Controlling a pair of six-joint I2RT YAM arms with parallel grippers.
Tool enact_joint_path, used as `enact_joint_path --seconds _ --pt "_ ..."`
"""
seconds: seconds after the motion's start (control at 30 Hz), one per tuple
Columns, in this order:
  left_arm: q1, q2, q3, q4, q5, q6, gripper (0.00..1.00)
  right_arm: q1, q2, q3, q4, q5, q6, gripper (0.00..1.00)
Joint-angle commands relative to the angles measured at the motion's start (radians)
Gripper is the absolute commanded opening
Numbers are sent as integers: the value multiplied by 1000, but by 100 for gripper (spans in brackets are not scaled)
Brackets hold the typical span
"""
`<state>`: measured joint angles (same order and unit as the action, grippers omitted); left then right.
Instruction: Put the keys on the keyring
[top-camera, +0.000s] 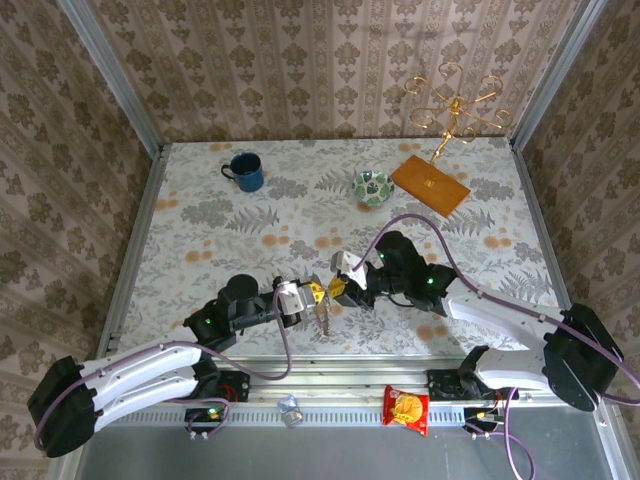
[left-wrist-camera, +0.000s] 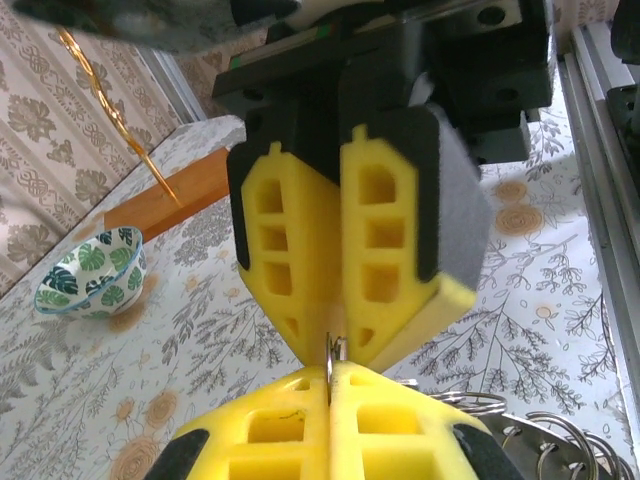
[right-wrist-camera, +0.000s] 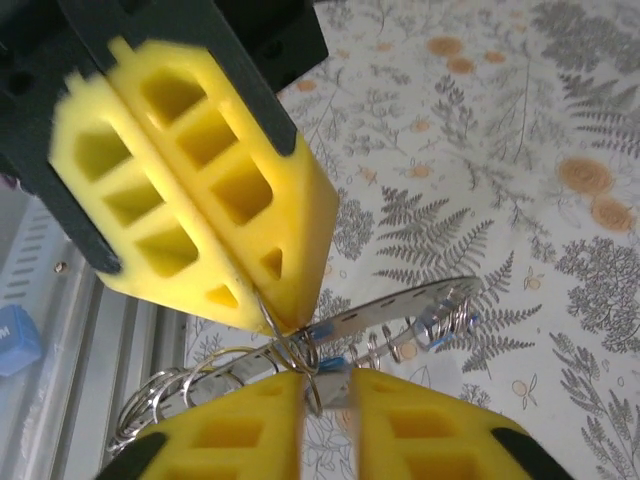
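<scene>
Above the flowered table (top-camera: 200, 190), the left gripper (top-camera: 314, 293) clamps the keyring (top-camera: 322, 318). I can't tell the right gripper's (top-camera: 338, 290) grip. Thread the key (right-wrist-camera: 330, 338) slowly.

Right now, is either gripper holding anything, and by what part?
Left gripper is shut on a thin wire loop at its fingertips. Right gripper's tips sit around metal where that loop meets the keyring; whether it grips cannot be told.

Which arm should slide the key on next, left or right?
Probably right. The left gripper is shut, pinching the wire rings steady; the right gripper has its tips beside the metal loops.
</scene>
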<state>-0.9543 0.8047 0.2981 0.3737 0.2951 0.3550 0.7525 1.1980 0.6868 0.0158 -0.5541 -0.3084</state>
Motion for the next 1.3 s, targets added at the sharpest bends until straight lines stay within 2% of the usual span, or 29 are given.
enact_joint_path --seconds 0.0,0.23,0.57,0.67,0.77,0.8,0.83,0.9,1.17,1.27 --pt "-2 -3 -22 91 33 -41 0 -4 -65 -34 56 0 -24 26" --pt "-3 19 -42 184 45 -87 0 -3 -44 -32 73 -44 -33 27" --pt "-3 25 -54 214 39 -103 0 -4 -17 -33 69 -64 -46 23" --pt "-3 27 -55 223 38 -106 0 -3 -11 -32 94 -65 -40 16" --pt "-3 30 -56 221 16 -109 0 -4 -9 -26 106 -66 -45 0" --pt "-3 27 -56 213 0 -109 0 -4 -12 -22 97 -66 -54 0" --pt "-3 23 -54 198 -10 -106 2 -4 -14 -16 84 -66 -65 0" --pt "-3 14 -42 145 -29 -90 14 -4 -21 3 28 -61 -97 0" --pt "0 29 33 -24 -15 -2 18 33 -3 127 -250 5 -276 0" --pt "1 50 54 -44 3 10 18 48 18 169 -285 14 -295 0"
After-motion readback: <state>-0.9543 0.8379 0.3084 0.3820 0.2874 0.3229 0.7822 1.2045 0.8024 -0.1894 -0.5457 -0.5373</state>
